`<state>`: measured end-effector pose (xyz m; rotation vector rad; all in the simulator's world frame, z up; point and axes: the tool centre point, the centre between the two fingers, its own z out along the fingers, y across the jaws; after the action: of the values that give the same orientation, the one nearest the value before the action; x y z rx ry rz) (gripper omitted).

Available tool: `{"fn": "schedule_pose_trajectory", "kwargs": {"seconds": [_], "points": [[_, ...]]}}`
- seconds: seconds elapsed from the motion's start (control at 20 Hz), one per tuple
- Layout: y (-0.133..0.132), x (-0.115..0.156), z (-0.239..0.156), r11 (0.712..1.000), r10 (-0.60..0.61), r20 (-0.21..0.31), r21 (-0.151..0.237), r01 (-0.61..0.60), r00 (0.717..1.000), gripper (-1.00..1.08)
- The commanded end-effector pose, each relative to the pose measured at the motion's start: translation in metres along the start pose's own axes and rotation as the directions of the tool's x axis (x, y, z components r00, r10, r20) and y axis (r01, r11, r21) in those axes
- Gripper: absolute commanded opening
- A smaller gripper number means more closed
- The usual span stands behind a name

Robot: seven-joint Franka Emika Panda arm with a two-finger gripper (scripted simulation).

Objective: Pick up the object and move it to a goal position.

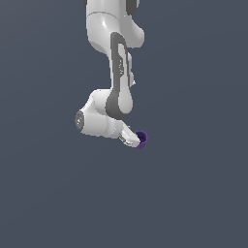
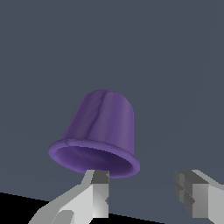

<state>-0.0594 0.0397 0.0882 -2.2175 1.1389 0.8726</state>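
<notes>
Gripper [image 2: 142,197] spread, grasping nothing; two fingers [image 2: 100,194] apart, a gap between. Cup [image 2: 98,131] just beyond fingertips, rim toward wrist, narrower base pointing away, axis roughly along approach line. One finger directly under rim; other off toward 4 o'clock, clear of cup. In exterior view, cup [image 1: 141,139] at 4 o'clock of wrist, touching fingertips. Judged: shift sideways to centre rim before clenching.

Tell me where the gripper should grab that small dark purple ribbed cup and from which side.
Probably across the tapered wall just behind the flared rim, coming at the small dark purple ribbed cup from its open-mouth end, as the gripper already faces. In the wrist view the open rim points toward the fingers. The rim's lip should help stop slipping.
</notes>
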Motion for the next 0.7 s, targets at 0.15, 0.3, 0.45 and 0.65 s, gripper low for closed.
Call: {"fn": "schedule_pose_trajectory", "kwargs": {"seconds": [0.15,0.3,0.45,0.65], "points": [[0.000,-0.001,0.018,1.000,0.003,0.003,0.001,-0.003,1.000,0.28],[0.000,-0.001,0.027,1.000,0.004,0.004,0.001,-0.004,1.000,0.28],[0.000,-0.001,0.029,1.000,0.004,0.004,0.001,-0.004,1.000,-1.00],[0.000,-0.001,0.029,1.000,0.004,0.004,0.001,-0.004,1.000,-1.00]]}}
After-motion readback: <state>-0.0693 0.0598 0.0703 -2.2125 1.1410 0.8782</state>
